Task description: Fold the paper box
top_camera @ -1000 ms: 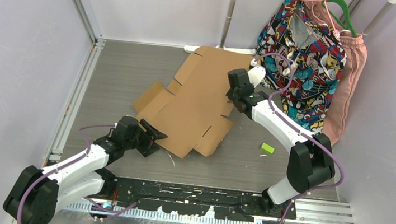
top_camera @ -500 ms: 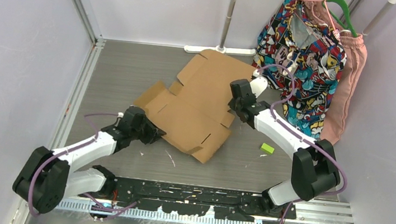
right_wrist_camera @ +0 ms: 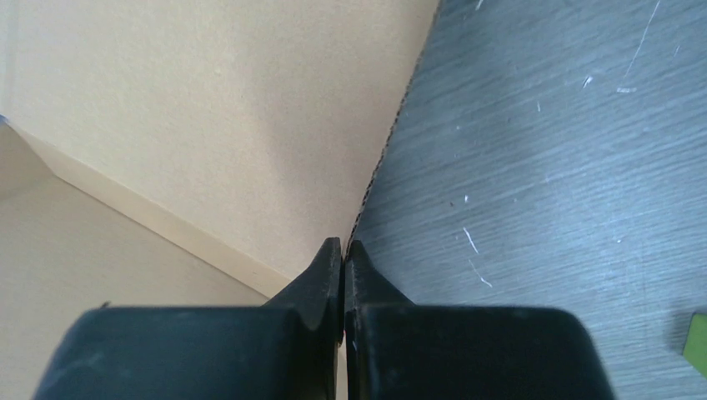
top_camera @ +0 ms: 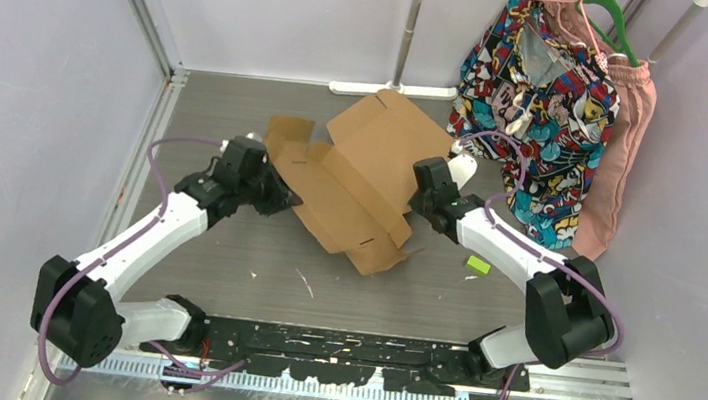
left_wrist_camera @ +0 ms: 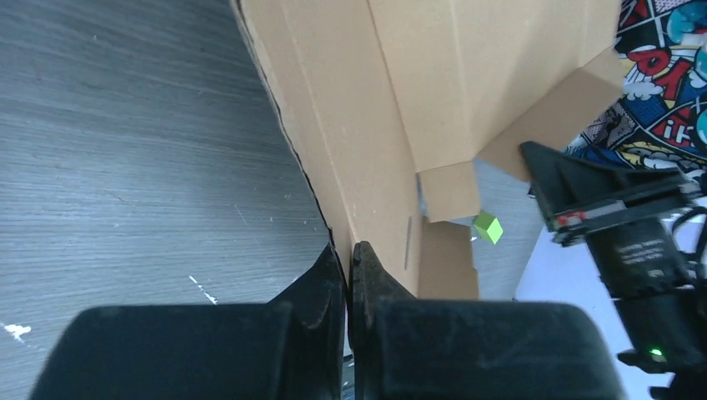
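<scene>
The paper box (top_camera: 358,170) is a brown die-cut cardboard sheet, lifted and tilted over the middle of the table. My left gripper (top_camera: 275,194) is shut on its left edge; in the left wrist view the thin cardboard edge (left_wrist_camera: 333,167) runs down between my pinched left gripper (left_wrist_camera: 349,254). My right gripper (top_camera: 428,196) is shut on the sheet's right edge; the right wrist view shows the cardboard (right_wrist_camera: 208,125) ending at my closed right gripper (right_wrist_camera: 343,248). A lower flap (top_camera: 379,255) rests on the table.
A small green block (top_camera: 478,266) lies on the grey table right of the sheet. Colourful and pink clothes (top_camera: 551,112) hang at the back right. A white pole base (top_camera: 398,89) stands at the back wall. A metal rail (top_camera: 136,175) runs along the left edge.
My left gripper closed on the sheet's left edge and moved up and away from the base. The sheet rose off the table, turned and folded inward. My right gripper stayed shut and shifted slightly nearer.
</scene>
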Action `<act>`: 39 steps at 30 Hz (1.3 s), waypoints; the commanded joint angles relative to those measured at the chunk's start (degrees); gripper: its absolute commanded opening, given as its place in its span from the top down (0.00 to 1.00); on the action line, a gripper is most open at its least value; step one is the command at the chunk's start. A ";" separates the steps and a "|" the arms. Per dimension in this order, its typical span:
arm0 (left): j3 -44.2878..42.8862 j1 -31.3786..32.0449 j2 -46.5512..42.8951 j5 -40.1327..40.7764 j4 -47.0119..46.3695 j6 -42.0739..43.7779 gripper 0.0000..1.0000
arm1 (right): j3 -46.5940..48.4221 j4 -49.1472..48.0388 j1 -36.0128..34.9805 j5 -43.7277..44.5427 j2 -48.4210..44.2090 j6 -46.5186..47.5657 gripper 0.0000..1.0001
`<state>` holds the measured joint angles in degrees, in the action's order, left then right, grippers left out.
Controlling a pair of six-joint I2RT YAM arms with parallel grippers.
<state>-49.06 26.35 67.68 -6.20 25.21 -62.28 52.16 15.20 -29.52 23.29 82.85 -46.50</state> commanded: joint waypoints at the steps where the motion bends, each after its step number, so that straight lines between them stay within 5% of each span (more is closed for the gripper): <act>1: -10.06 0.37 2.44 -1.94 11.01 12.52 1.00 | -1.48 -3.04 -1.78 -6.18 -3.31 -0.61 0.99; 8: -23.64 0.28 7.59 -1.70 24.16 20.82 1.00 | -4.33 -3.26 -2.96 -9.38 -4.04 -0.82 0.94; 23: -49.39 0.36 21.02 8.16 48.52 33.18 1.00 | -11.98 -2.70 -3.82 -17.07 -8.50 -0.09 0.58; 39: -80.08 4.73 40.18 24.86 71.19 37.60 1.00 | -10.40 -4.46 -13.53 -21.30 -7.22 -2.35 0.47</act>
<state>-123.11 29.39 108.14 13.37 88.60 -27.44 39.07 12.43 -41.43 2.66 75.42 -48.34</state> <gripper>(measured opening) 0.021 0.506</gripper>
